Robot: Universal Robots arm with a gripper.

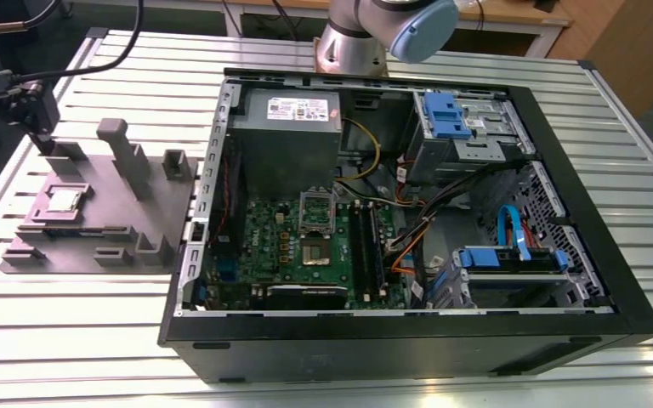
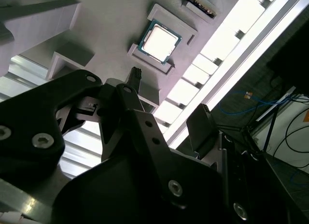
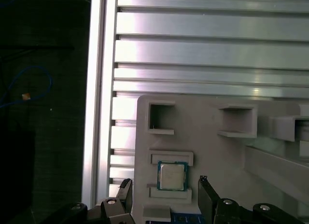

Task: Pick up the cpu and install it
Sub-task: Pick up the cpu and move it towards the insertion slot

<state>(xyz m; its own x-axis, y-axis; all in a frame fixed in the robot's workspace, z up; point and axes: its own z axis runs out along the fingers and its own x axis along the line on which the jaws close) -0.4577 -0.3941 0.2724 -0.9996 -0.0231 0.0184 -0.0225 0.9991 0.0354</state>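
The cpu [image 1: 64, 201] is a small square chip with a silvery top. It lies flat in a shallow recess of a grey fixture block [image 1: 111, 225] at the exterior view's left. Both wrist views look down on the cpu [image 2: 160, 42] [image 3: 172, 176] in its recess. My gripper [image 1: 41, 140] hangs above the fixture's far corner, open, with nothing between its fingers. In the first wrist view the gripper [image 3: 166, 194] has one dark finger [image 3: 126, 191] on each side of the chip, well above it. The second wrist view has the gripper [image 2: 169, 101] short of the chip.
An open computer case [image 1: 417, 340] takes up the middle of the slatted metal table [image 1: 77, 340]. Inside lie the green motherboard [image 1: 292, 255] with its silver socket frame [image 1: 317, 207], a grey power supply box [image 1: 286, 127], cables and blue drive brackets. Tall grey posts [image 1: 122, 157] rise from the fixture.
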